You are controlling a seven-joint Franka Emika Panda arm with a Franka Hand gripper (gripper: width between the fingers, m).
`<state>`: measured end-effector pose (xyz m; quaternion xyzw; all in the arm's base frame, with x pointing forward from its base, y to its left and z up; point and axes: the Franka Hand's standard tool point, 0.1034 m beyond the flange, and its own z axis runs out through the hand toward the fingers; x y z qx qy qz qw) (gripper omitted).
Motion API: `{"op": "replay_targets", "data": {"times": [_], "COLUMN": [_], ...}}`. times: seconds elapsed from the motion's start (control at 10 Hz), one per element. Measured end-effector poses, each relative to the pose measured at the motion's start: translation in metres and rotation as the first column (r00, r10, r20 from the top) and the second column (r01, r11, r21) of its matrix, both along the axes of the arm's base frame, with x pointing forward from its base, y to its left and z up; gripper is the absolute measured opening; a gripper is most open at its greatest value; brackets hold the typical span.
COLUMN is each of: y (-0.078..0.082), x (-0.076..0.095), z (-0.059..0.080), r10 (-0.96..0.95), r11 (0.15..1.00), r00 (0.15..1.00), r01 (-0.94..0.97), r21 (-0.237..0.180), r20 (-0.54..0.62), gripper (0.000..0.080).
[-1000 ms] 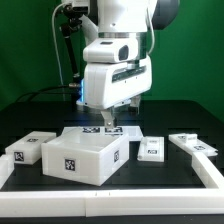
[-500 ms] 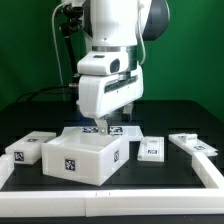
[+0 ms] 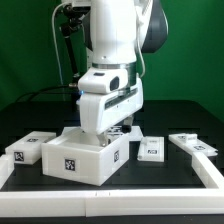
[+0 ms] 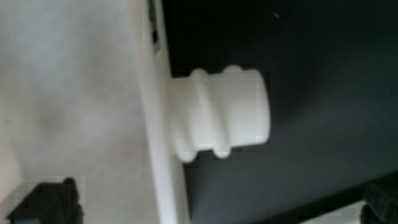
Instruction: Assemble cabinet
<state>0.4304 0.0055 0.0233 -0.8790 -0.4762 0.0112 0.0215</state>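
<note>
The white cabinet box (image 3: 85,157), tags on its front and side, stands on the black table left of centre. My gripper (image 3: 112,134) is low over the box's far right edge, with the fingers showing below the hand. In the wrist view a white panel wall (image 4: 80,100) with a ribbed round knob (image 4: 222,110) on its side fills the left half of the picture. The gripper (image 4: 214,205) is open. One dark fingertip (image 4: 45,205) is over the panel and the other (image 4: 382,200) is over the dark table. The wall's edge lies between them, and they hold nothing.
A tagged white panel (image 3: 30,148) lies at the exterior view's left. A small tagged block (image 3: 150,149) lies right of the box, and a longer white part (image 3: 193,145) lies further right. A white border rail (image 3: 120,196) runs along the table's front and right side.
The arm has come down and moved a little toward the exterior view's left. The hand now sits at the box's far edge and covers part of the tags behind it.
</note>
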Motion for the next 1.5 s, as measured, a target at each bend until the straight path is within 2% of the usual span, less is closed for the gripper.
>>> {"op": "replay_targets", "data": {"times": [0.2,0.3,0.4,0.5,0.6,0.7,0.8,0.9,1.5], "y": [0.0009,0.002,0.0013,0.0013,0.0013,0.0013,0.0013,0.0014,0.0007], "x": [0.0022,0.0036,0.0038,0.0035,0.0033,0.0033,0.0033,0.0035,0.0047], "z": [-0.0003,-0.0003,-0.0002,-0.0004,-0.0005,-0.0005,-0.0005,-0.0003,0.0002], "r10": [-0.004,-0.005,-0.006,-0.006,-0.006,-0.006,-0.006,-0.005,0.02], "r11": [1.0,1.0,1.0,1.0,1.0,1.0,1.0,1.0,1.0], "r00": [1.0,1.0,1.0,1.0,1.0,1.0,1.0,1.0,1.0], "r01": [0.004,0.005,0.006,0.006,0.006,0.006,0.006,0.005,-0.02], "r21": [0.0,0.0,0.0,0.0,0.0,0.0,0.0,0.0,0.0], "r20": [0.001,0.003,0.003,0.003,0.002,0.002,0.002,0.003,0.006], "gripper": [0.0798,0.0702,0.0565,0.0565,0.0364,0.0218,0.0218,0.0049,0.0036]}}
